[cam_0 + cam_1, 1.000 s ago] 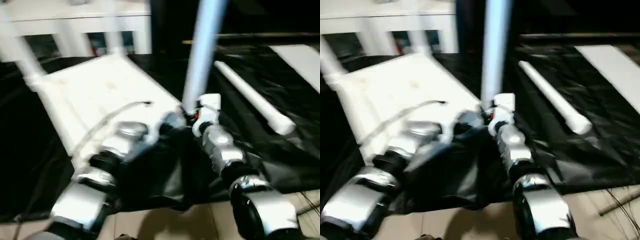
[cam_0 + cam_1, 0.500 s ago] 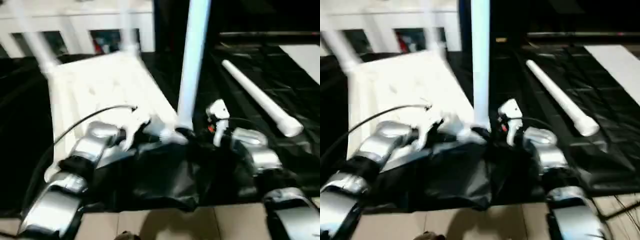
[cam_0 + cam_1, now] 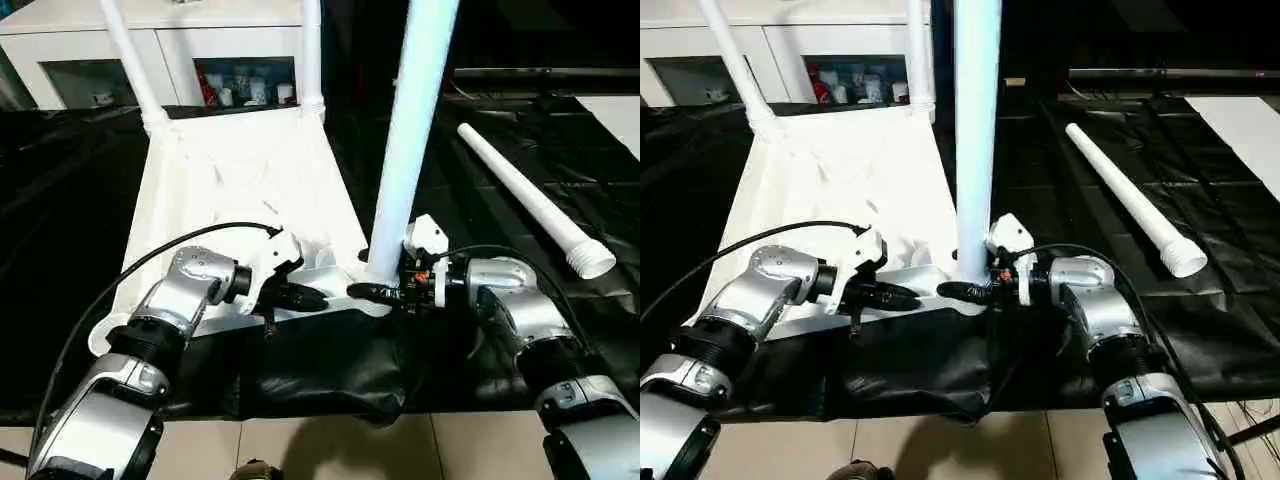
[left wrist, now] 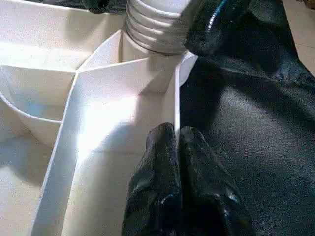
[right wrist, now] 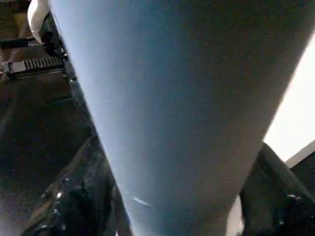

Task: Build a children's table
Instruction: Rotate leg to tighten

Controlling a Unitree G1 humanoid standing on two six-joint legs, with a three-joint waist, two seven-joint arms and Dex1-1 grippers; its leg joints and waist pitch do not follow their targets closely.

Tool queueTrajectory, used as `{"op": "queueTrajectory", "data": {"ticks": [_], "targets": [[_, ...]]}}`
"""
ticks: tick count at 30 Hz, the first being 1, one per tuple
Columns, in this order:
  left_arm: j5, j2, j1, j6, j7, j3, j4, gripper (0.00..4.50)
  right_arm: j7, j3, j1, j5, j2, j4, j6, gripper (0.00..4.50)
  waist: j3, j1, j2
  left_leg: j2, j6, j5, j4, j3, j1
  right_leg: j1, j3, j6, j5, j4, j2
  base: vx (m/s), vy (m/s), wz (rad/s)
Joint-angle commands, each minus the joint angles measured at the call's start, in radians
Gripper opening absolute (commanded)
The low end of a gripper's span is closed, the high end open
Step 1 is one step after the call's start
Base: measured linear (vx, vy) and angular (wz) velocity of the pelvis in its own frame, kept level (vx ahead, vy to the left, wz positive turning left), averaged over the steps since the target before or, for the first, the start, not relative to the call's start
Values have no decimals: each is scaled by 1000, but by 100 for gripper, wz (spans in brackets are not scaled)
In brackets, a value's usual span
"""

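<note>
The children's table lies upside down on a black sheet, its white top (image 3: 240, 170) showing the ribbed underside. Two legs (image 3: 125, 55) (image 3: 312, 50) stand in the far corner sockets. A third leg (image 3: 415, 120) stands upright in the near right corner socket. My right gripper (image 3: 385, 287) is at this leg's base, and in the right wrist view its fingers (image 5: 74, 196) lie against both sides of the tube. My left gripper (image 3: 318, 298) is shut, pinching the top's thin near edge wall (image 4: 175, 113) close to that socket. Another leg (image 3: 525, 200) lies loose on the sheet to the right.
A white cabinet with glass doors (image 3: 150, 50) stands behind the table top. The black sheet (image 3: 330, 370) is bunched up under my forearms, with tan floor (image 3: 330, 450) at its near edge. A white panel (image 3: 620, 110) lies at the far right.
The camera has shifted and steadied. Half a second ago my right gripper was already at the standing leg's base; now it is still there. The left gripper stays at the edge.
</note>
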Motion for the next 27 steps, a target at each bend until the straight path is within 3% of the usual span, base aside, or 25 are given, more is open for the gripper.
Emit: {"op": "queueTrajectory", "data": {"ticks": [1, 6, 10, 12, 14, 16, 17, 18, 20, 22, 24, 27], "targets": [[-24, -3, -16, -15, -20, 8, -39, 0, 17, 12, -6, 2, 5, -4, 14, 290, -81, -5, -7, 38, 140, -29, -54, -7, 27, 48, 35, -325, 198, -46, -52, 0, 0, 0], [-20, -6, -21, -13, -16, 9, -33, 0, 24, 21, 16, -10, 5, 0, 6, 274, -81, -3, -7, 38, 143, -25, -53, -7, 27, 48, 34, -325, 192, -46, -52, 0, 0, 0], [-8, -11, -24, -3, 25, 14, -23, 0, -110, 0, 9, -40, 30, 59, 7, 272, -80, -5, -5, 38, 135, -26, -54, -8, 26, 47, 34, -324, 181, -46, -53, 0, 0, 0], [4, -23, -30, 7, 81, 22, -6, 0, -223, -25, -1, -58, 53, 105, 2, 272, -77, -11, -5, 38, 113, -60, -59, -8, 28, 45, 35, -321, 132, -51, -55, 0, 0, 0], [20, -69, -49, 41, 215, 43, 34, 0, -450, -85, -13, -53, 117, 181, 11, 272, -69, -25, -6, 37, 62, -135, -70, -8, 32, 44, 39, -308, 19, -64, -56, 0, 0, 0], [25, -119, -71, 85, 334, 65, 71, 0, -677, -145, -35, -36, 173, 244, 29, 271, -67, -34, -3, 37, 33, -161, -74, -9, 34, 43, 41, -301, -21, -67, -55, 0, 0, 0], [27, -135, -79, 98, 374, 72, 84, 0, -754, -166, -45, -29, 190, 265, 38, 270, -63, -45, -7, 32, -2, -209, -81, -11, 35, 47, 40, -278, -99, -75, -54, 0, 0, 0], [28, -148, -86, 105, 406, 78, 95, 0, -805, -179, -53, -23, 200, 281, 45, 270, -62, -48, -1, 31, -7, -223, -80, -11, 36, 44, 42, -275, -118, -78, -56, 0, 0, 0], [26, -188, -109, 125, 512, 103, 129, 0, -947, -211, -77, -13, 229, 322, 44, 270, -63, -58, -2, 30, -17, -238, -81, -12, 37, 44, 44, -265, -118, -83, -53, 0, 0, 0], [19, -227, -131, 138, 613, 130, 159, 0, -1048, -248, -108, 17, 263, 358, 40, 270, -64, -60, 2, 28, -12, -224, -79, -11, 34, 45, 45, -265, -93, -82, -53, 0, 0, 0], [7, -257, -148, 137, 679, 151, 177, 0, -1115, -271, -148, 35, 297, 390, 17, 270, -69, -59, -2, 24, 11, -184, -74, -9, 32, 49, 44, -269, -35, -80, -52, 0, 0, 0], [16, -274, -163, 127, 697, 152, 189, 0, -1105, -264, -195, 9, 333, 410, -30, 270, -75, -56, -7, 24, 50, -116, -69, -9, 28, 53, 40, -279, 72, -71, -50, 0, 0, 0]]}}
